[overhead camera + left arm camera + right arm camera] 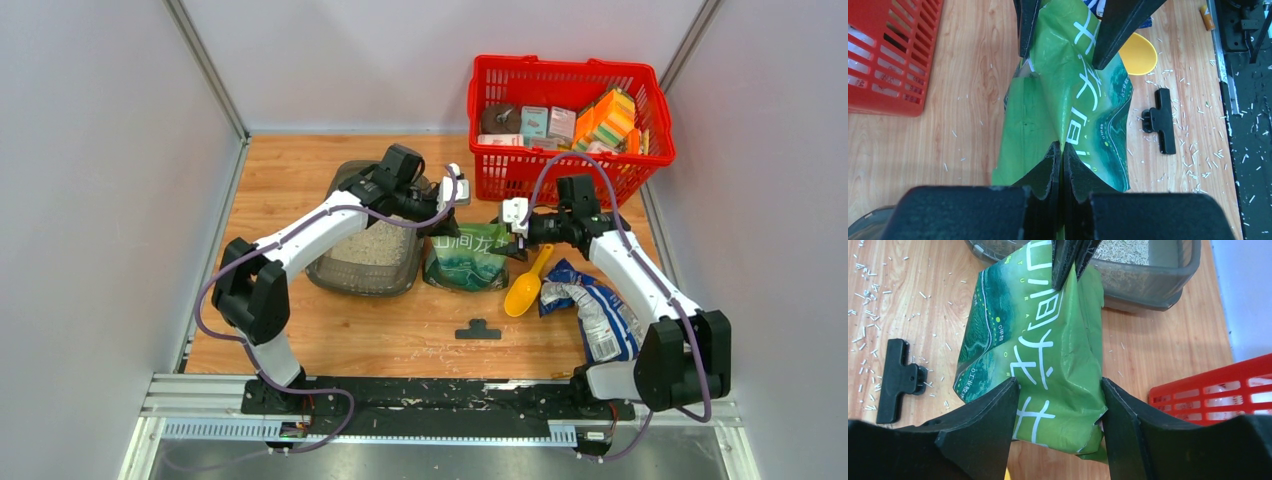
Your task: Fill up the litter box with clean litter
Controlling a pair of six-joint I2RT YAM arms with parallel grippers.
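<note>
While the top view is showing only my two wrists meeting over the green bag (468, 262), the wrist views are showing the grips themselves. My left gripper (1062, 150) is pinching a fold at one end of the bag, pads almost meeting. My right gripper (1060, 385) is standing wide apart, one finger on each side of the opposite end; whether the pads are pressing, I cannot tell.

The litter box (365, 262) is lying just left of the bag, well clear of both sets of fingers, with clean litter (372, 245) covering its floor. My left arm is crossing over its far rim.

A black clip (478, 330), a yellow scoop (525, 290) and a crumpled blue-and-white bag (600, 310) are lying nearby. A red basket (565, 110) is standing behind.
</note>
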